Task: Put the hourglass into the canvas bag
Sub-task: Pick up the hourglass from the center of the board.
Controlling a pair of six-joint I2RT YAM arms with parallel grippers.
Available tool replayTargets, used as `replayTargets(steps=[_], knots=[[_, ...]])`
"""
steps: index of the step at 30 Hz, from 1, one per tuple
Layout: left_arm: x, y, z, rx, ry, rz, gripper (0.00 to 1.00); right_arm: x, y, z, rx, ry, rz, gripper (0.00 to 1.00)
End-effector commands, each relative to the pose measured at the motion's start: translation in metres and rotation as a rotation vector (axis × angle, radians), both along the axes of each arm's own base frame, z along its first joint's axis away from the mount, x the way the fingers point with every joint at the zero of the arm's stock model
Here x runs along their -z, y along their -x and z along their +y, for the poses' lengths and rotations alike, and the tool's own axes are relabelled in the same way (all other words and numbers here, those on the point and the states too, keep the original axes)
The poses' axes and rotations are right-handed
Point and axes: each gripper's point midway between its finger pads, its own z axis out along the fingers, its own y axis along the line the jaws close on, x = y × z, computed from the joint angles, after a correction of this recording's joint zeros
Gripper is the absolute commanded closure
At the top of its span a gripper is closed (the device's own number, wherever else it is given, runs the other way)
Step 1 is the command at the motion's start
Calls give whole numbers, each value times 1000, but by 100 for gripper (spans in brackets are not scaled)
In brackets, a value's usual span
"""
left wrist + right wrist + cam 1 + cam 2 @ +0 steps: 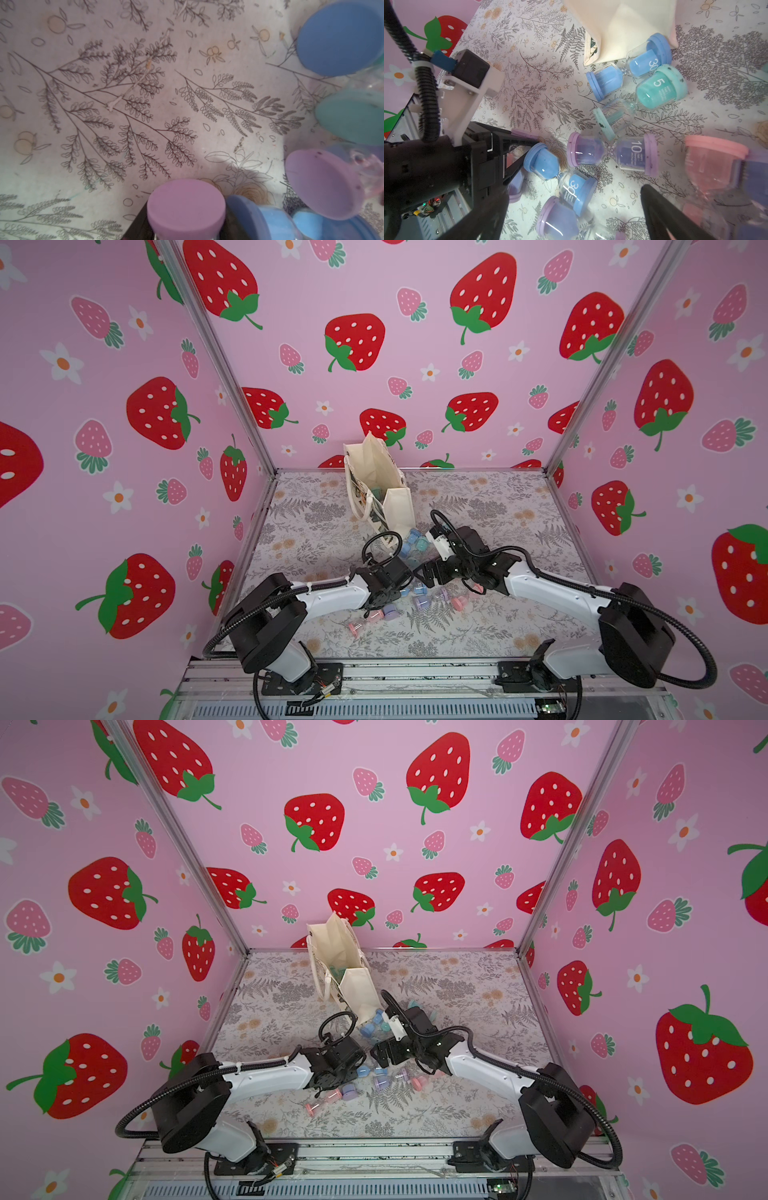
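Left arm (328,598) and right arm (544,587): white shells between black joint housings (266,626), black ribbed conduit (714,668) looping off each, black base plates (513,676) on a silver rail (415,674).

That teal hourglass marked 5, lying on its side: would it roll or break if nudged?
Probably rolls: the teal hourglass lies on its side on round caps. Likely fragile: its clear bulbs meet at a thin neck. The blue hourglass close beside it might stop it.
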Motion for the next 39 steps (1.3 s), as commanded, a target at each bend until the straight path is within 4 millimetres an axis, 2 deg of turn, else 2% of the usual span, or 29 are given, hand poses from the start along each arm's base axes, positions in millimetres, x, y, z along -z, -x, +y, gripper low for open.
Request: replayTargets(steps=[1, 7, 12, 20, 24, 28, 33, 39], knots=[[-3, -5, 1, -16, -6, -17, 56, 3, 0, 0, 4, 9, -5, 1], [-12, -8, -3, -20, 31, -45, 58, -3, -1, -1, 9, 2, -14, 1], [-27, -12, -3, -25, 57, -83, 60, -13, -3, -1, 17, -13, -33, 1], [-61, -13, 13, -39, 53, -165, 63, -40, -8, -4, 49, -42, -70, 1], [-83, -16, 24, -40, 42, -212, 64, -60, -12, -6, 74, -63, -96, 1], [-117, -22, 31, -7, 44, -286, 64, -87, -16, -6, 97, -101, -126, 1], [-172, -33, 38, 47, 51, -388, 65, -116, -26, -7, 134, -117, -167, 1], [-236, -57, 41, 84, 70, -508, 65, -157, -37, 1, 140, -171, -215, 1]])
